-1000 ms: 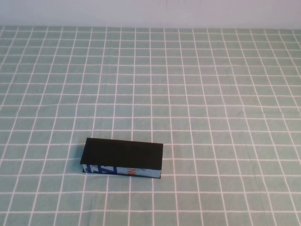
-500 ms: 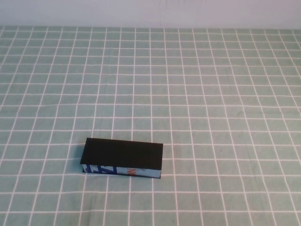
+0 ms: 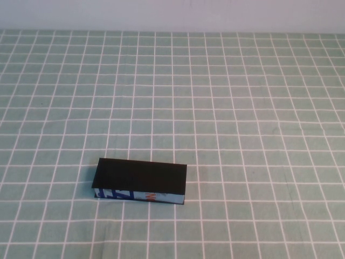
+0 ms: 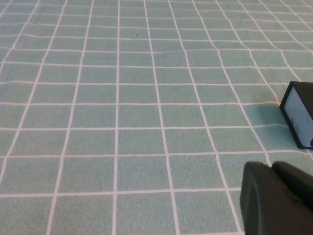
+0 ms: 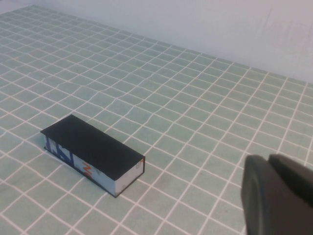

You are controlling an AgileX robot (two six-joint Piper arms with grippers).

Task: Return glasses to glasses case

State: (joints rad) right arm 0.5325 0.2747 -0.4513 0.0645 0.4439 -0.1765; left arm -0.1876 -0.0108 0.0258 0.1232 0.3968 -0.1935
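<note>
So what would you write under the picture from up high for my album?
A closed black glasses case lies alone on the green checked tablecloth; no glasses, left gripper or right gripper in sight from up high.

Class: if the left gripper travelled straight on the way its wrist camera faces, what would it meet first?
Probably only the green checked tablecloth. The closed glasses case lies off to one side of the left gripper, though depth is uncertain. The right gripper is closed.

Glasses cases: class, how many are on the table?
1. The closed glasses case lies on the checked cloth, near-left. Left gripper and right gripper show only in wrist views.
</note>
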